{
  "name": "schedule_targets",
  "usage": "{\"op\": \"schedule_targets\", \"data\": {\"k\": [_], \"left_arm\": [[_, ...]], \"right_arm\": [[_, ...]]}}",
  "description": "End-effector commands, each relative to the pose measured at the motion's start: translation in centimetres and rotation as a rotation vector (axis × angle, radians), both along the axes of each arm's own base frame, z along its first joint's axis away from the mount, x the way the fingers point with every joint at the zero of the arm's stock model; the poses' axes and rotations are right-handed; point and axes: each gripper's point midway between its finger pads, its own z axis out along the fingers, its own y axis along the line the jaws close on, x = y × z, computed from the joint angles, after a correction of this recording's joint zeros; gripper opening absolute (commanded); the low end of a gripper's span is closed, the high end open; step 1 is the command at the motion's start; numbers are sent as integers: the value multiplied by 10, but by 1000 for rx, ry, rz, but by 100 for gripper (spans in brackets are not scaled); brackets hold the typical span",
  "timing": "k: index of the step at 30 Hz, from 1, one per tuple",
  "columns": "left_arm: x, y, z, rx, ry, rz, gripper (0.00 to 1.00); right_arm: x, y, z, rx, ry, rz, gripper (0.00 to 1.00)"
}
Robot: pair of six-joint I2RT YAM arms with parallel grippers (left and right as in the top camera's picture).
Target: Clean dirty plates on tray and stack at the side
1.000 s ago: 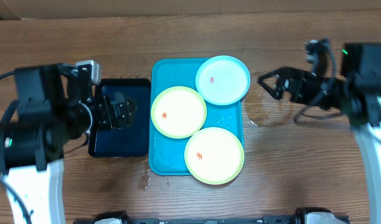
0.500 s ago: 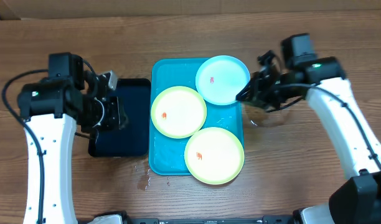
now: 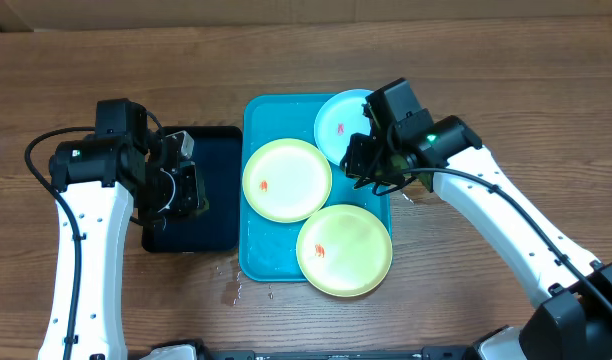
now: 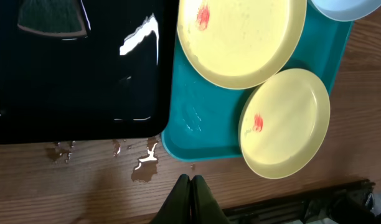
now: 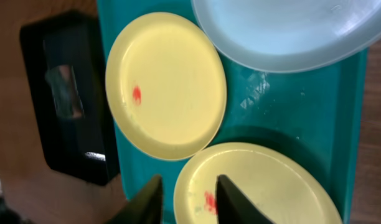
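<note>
Right gripper (image 5: 189, 200), fingers spread, hovers above smeared plates (image 3: 286, 180) on the turquoise tray (image 3: 254, 230); left gripper (image 4: 189, 198) has its fingers pressed together.

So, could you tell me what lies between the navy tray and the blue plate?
In the overhead view, the turquoise tray's left rim and then the left yellow plate lie between the navy tray and the blue plate.

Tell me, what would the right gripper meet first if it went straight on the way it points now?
Most likely the front yellow-green plate; the open right gripper frames its rim and red smear. Depth is unclear.
</note>
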Motion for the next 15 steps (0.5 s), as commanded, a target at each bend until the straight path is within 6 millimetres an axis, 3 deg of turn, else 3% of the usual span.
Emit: {"op": "schedule_targets", "data": {"k": [1, 2, 5, 12, 15], "left_arm": [[1, 1, -4, 11, 13, 11, 4], [2, 1, -3, 12, 9, 11, 4], [8, 1, -3, 14, -16, 11, 8], [11, 2, -2, 14, -30, 18, 42], [12, 3, -3, 22, -32, 19, 45]], "right_arm": [[7, -15, -10, -78, -33, -53, 49], [8, -17, -12, -88, -38, -59, 53], [13, -23, -20, -124, -60, -80, 54], [10, -24, -47, -119, -56, -95, 58], [10, -24, -57, -112, -67, -96, 58]]}}
